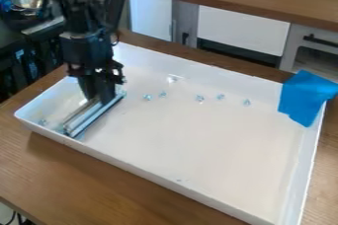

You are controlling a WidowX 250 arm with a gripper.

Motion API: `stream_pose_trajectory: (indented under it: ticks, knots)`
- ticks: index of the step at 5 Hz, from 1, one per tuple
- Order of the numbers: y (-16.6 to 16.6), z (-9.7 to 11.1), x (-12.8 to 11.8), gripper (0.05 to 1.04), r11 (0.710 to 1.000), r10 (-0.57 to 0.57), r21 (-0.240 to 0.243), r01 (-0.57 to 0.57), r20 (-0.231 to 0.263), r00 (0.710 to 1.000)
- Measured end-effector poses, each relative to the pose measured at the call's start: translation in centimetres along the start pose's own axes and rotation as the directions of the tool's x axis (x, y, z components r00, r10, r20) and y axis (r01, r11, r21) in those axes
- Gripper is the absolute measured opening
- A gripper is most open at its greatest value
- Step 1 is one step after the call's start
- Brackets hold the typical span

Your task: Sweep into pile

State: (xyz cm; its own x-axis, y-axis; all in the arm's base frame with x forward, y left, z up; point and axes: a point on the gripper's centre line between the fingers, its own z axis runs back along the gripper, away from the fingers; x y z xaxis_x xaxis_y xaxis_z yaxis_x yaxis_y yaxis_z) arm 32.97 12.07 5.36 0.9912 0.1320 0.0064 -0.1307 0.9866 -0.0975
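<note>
On the wooden table point(99, 184), the white tray point(198, 155) is holding the long sweeper point(97, 115) slantwise at picture left, the black gripper point(99, 99) is clamping that sweeper from above, small clear pieces point(147, 97) are lying scattered beyond, and blue cloth point(300, 98) is draping over the far right corner

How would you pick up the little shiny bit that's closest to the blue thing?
I'd pinch the shiny bit around its middle, coming straight down from above. It looks tiny and low, so there's hardly any other part to grab. It sits on the flat floor of the white tray, apart from the other bits, and the tray's raised walls could get in the way of a low sideways grab.
</note>
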Motion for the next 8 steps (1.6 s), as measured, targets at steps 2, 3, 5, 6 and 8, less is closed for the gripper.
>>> stream_pose_trajectory:
  ticks: [2, 3, 5, 6, 8]
  knots:
    - [-6.5, 4.2, 1.9, 0.343, 0.971, -0.221, -0.091, 0.221, 0.012, 0.975]
    - [-12.5, 4.6, 3.2, 0.343, 0.960, -0.246, -0.134, 0.245, 0.009, 0.969]
    - [-21.4, 2.4, 5.2, 0.343, 0.954, -0.203, -0.220, 0.205, 0.036, 0.979]
    - [-24.1, 0.6, 6.6, 0.343, 0.950, -0.184, -0.246, 0.194, 0.063, 0.981]
    - [-24.3, -1.2, 8.9, 0.343, 0.963, -0.124, -0.228, 0.141, 0.088, 0.988]
